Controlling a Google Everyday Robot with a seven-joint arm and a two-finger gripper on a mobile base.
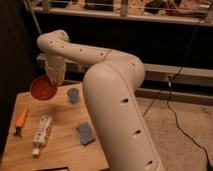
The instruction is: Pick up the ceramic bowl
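Observation:
The ceramic bowl (43, 88) is small, orange-red and glossy. It hangs tilted above the far left corner of the wooden table (65, 150). My gripper (54, 78) comes down from the white arm and is shut on the bowl's right rim. The bowl's open side faces the camera and is clear of the tabletop.
On the table stand a small grey-blue cup (73, 95), an orange carrot-shaped thing (21, 119) at the left edge, a white bottle (42, 133) lying down and a blue sponge (85, 133). The arm's thick link (120, 115) covers the table's right side. A cable (186, 127) runs across the floor.

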